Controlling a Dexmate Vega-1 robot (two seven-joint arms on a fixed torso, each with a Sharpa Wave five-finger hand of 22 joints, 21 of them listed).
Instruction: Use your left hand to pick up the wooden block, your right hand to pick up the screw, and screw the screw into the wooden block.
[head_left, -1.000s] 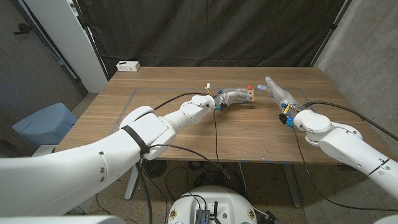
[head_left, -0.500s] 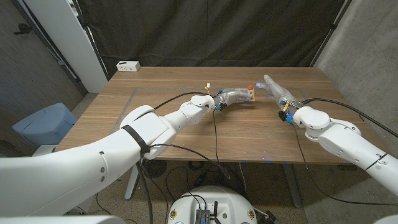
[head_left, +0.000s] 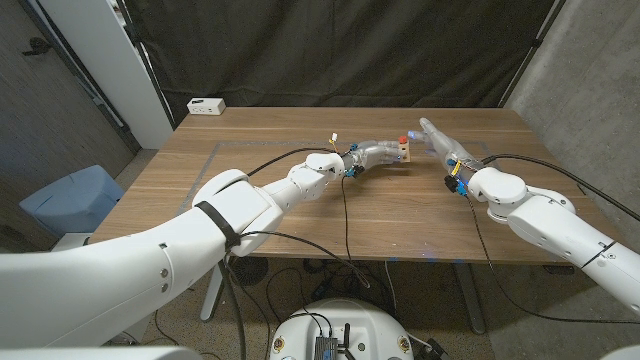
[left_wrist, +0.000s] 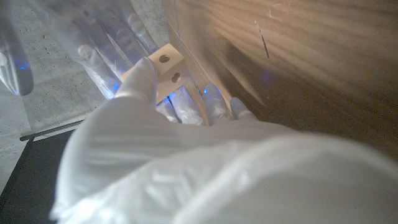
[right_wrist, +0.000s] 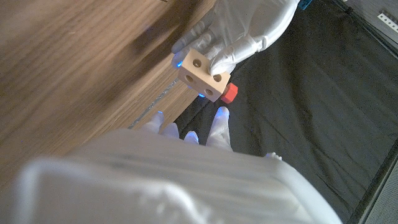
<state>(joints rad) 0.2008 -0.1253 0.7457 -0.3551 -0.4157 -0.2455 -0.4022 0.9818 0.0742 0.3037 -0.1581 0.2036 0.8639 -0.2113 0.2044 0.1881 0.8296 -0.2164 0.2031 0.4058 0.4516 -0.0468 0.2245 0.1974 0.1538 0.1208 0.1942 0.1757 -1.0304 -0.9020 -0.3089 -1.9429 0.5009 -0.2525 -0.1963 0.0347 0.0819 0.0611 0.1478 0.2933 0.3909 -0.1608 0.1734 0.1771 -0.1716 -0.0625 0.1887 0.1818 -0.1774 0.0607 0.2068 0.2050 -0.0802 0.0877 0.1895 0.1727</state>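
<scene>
Wooden table (head_left: 300, 215), black curtain (head_left: 340, 50), grey wall (head_left: 590, 70)

Left hand (head_left: 376, 153) is out mid-table, fingers wrapped in a grip; right hand (head_left: 437, 138) reaches toward it, fingers straight.

1 wooden block (head_left: 404, 152), 1 screw (head_left: 402, 139).

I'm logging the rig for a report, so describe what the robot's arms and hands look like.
Both arms have glossy white rounded shells. The left arm carries a black band, and black cables trail along each forearm. Small blue and yellow parts sit at the wrists. The left hand and right hand wear translucent whitish covers.
</scene>
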